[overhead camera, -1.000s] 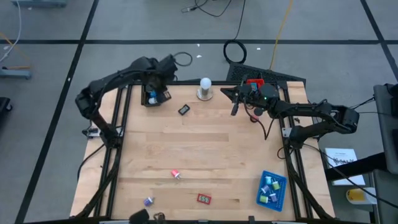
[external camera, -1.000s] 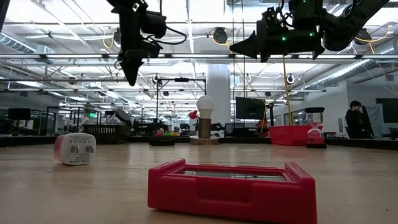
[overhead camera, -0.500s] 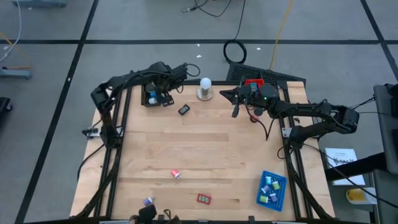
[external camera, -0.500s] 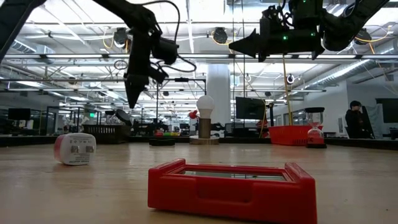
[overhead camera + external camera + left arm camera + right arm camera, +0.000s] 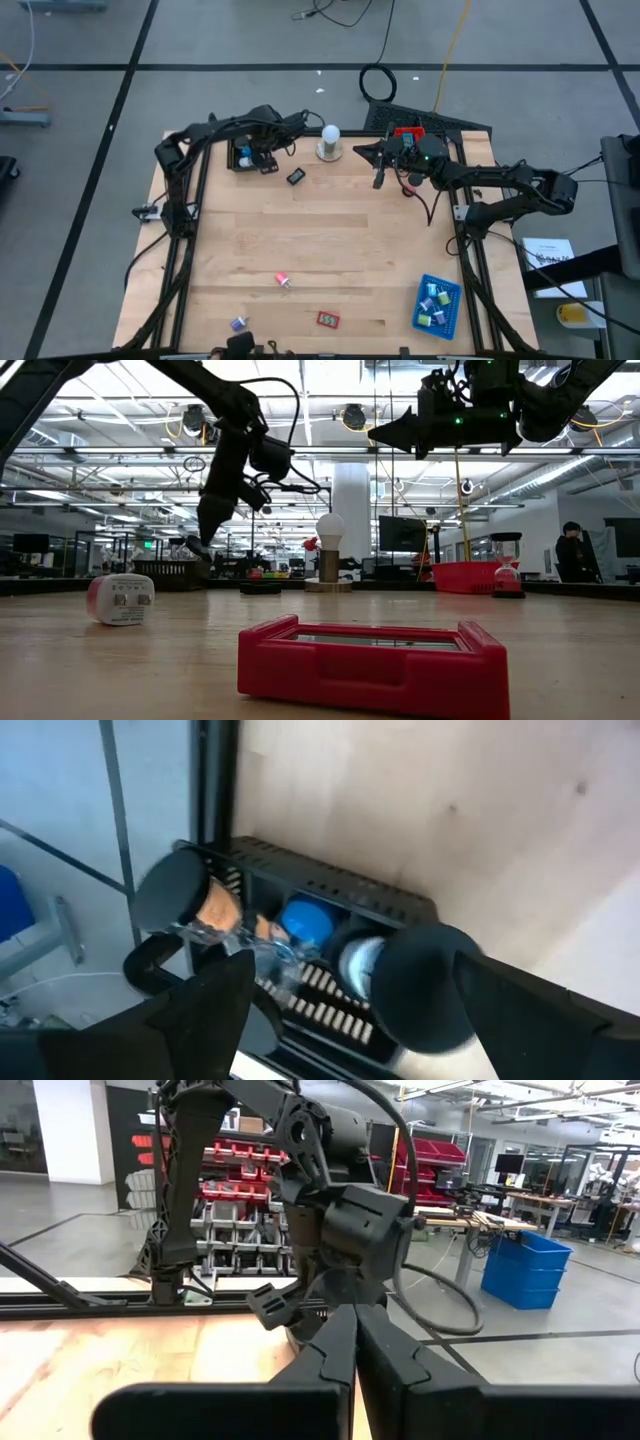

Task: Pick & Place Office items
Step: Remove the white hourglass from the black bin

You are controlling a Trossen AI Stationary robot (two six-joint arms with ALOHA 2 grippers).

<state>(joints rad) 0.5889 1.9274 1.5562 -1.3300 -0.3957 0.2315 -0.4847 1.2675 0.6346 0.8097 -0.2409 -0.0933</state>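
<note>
Left gripper (image 5: 262,155) spread wide, nothing held, hanging over the black tray (image 5: 243,158) at the table's far left corner. Left wrist view looks down into that tray (image 5: 330,885): a blue-capped piece and black-capped sand timers, one with pale blue sand and one with orange, sit in its slotted compartments, the gripper's own fingers (image 5: 425,985) framing them. High view shows a blue piece and a white one there.

Right gripper (image 5: 378,178) pinched shut, empty, held high near the red tray (image 5: 408,132) at the far right edge. Right wrist view (image 5: 352,1342) confirms the fingers pressed together, pointing across at the left arm.

Loose office items on the table, high view:
- small black piece (image 5: 295,177) just near the black tray
- pink-and-white piece (image 5: 283,280) near centre front
- red flat block (image 5: 328,319) front
- purple piece (image 5: 239,323) front left
- blue tray (image 5: 438,305) front right, holding several teal and white pieces

Low view gives what the overhead can't: the red block (image 5: 372,665) is a shallow frame with a raised rim, and the pink-and-white piece (image 5: 120,598) is a small boxy block with rounded corners. White ball lamp (image 5: 329,143) stands between the two arms.
</note>
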